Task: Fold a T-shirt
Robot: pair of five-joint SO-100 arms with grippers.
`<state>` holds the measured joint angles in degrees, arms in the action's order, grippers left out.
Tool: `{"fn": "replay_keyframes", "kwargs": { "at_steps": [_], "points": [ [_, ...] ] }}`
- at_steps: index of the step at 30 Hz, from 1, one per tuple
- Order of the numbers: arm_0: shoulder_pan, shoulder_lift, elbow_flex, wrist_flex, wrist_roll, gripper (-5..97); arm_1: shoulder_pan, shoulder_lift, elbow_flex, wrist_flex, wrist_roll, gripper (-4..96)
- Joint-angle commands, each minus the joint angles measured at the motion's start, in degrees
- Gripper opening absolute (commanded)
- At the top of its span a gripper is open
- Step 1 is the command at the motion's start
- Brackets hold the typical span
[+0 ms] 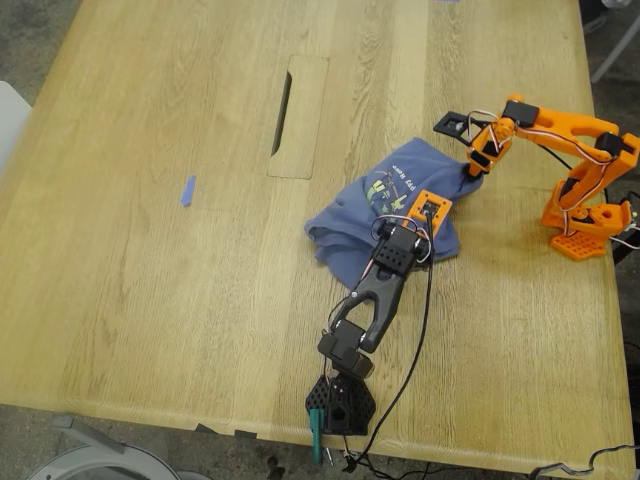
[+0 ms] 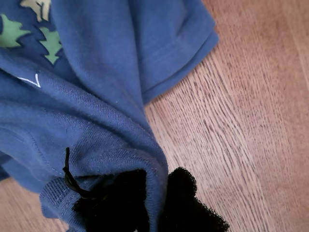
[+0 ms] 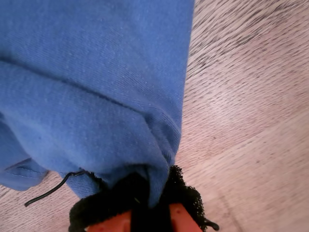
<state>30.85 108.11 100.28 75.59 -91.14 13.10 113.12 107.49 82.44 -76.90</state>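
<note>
Exterior view: T-shirt (image 1: 395, 205) lies bunched on the surface (image 1: 150, 300), beside the slot (image 1: 283, 112). First end effector (image 2: 154, 203) is clamped on its fabric; second end effector (image 3: 145, 203) likewise pinches a fold.

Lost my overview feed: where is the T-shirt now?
The T-shirt lies bunched on the wooden table, right of centre in the exterior view, between both arms, below the table's slot.

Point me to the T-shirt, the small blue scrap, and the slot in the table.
T-shirt (image 1: 345, 215), exterior view: bare blue fabric left of the chest print.
Small blue scrap (image 1: 187, 191), exterior view: middle of the strip lying alone on the wood.
Table slot (image 1: 282, 113), exterior view: dark opening along the inset panel.
</note>
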Motion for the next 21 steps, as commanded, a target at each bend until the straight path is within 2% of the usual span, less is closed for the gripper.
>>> {"fn": "replay_keyframes", "kwargs": {
  "at_steps": [1, 15, 21],
  "points": [
    [0.53, 7.29, 2.20, -1.23, -1.14, 0, -1.05, 4.39, 3.25, -0.18, 0.18, 0.2],
    [-4.13, 14.50, 9.93, 8.61, 1.14, 0, -1.32, 13.62, 10.81, 9.49, -0.70, 0.2],
    [-4.75, 15.03, 13.36, 7.82, -2.64, 0, -2.20, 15.03, 12.04, 12.92, -0.35, 0.2]
  ]
}}
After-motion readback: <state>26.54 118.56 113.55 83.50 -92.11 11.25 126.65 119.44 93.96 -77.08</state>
